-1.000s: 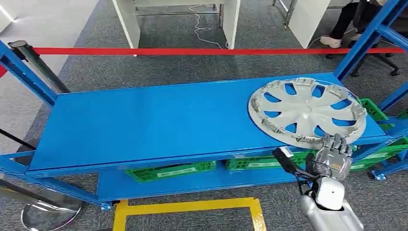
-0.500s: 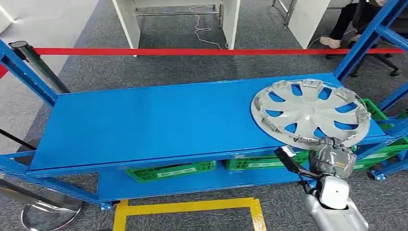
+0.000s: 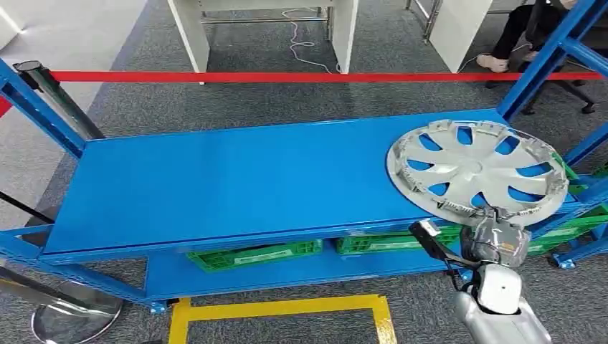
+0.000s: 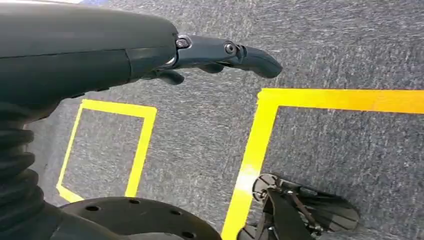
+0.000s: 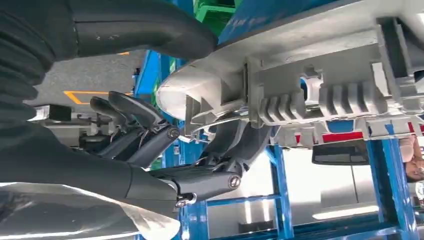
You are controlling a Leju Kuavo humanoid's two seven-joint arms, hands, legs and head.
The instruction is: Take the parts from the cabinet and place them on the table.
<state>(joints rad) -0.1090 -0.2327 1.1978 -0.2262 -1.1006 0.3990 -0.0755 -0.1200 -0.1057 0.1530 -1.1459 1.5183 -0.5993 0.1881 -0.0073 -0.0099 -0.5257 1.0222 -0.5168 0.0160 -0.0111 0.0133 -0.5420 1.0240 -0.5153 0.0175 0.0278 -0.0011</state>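
Silver plastic wheel cover (image 3: 477,170) lying on the blue shelf (image 3: 229,179), at the right end of that shelf, near edge overhanging the shelf's front lip and lifted a little. Right hand (image 3: 495,240) clamped on that overhanging rim, just below the shelf's front edge; in the right wrist view, thumb (image 5: 145,27) over the smooth outer face and darker fingers (image 5: 240,142) hooked under the ribbed inner lip of the cover (image 5: 300,85). Left hand (image 4: 220,52) hanging by the floor, well away from the shelf, fingers loosely extended, holding nothing.

Judged light and thin, probably stiff enough to lift by 1 edge but likely to flex and sag when cantilevered. Outer face glossy, so apt to slip; inner side ribbed with clips, giving better purchase. Clips and spokes look brittle, so best not squeezed hard or knocked on the shelf's upright. Best hold: the rim, as taken now, or through a spoke opening. A firm pinch needed against tilting once clear of the shelf.
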